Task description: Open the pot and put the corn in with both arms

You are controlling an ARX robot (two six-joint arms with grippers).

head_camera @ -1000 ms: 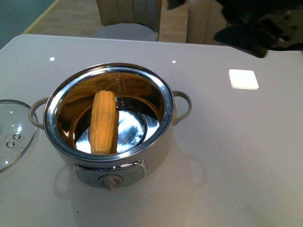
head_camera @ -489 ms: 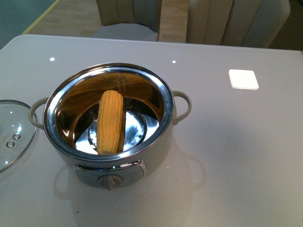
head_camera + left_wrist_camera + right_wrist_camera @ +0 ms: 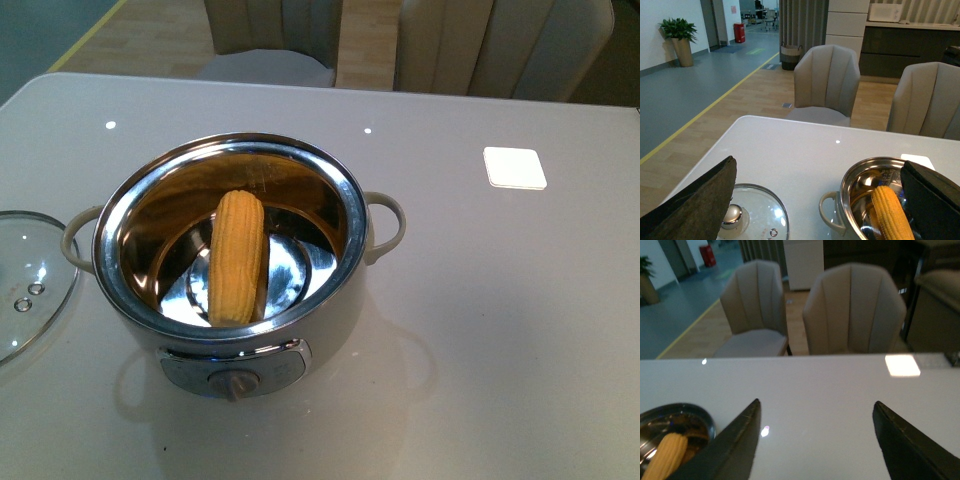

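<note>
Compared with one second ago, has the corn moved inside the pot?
Yes. The corn has shifted slightly toward the right handle of the pot, which itself stayed in place.

One pot (image 3: 230, 250), one corn (image 3: 238, 258), one lid (image 3: 25, 283).

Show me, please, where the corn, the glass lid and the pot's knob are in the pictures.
corn (image 3: 237, 258): front view, middle of the cob inside the pot.
glass lid (image 3: 30, 283): front view, bare glass beside the pot.
pot's knob (image 3: 236, 384): front view, small knob on the front panel.
</note>
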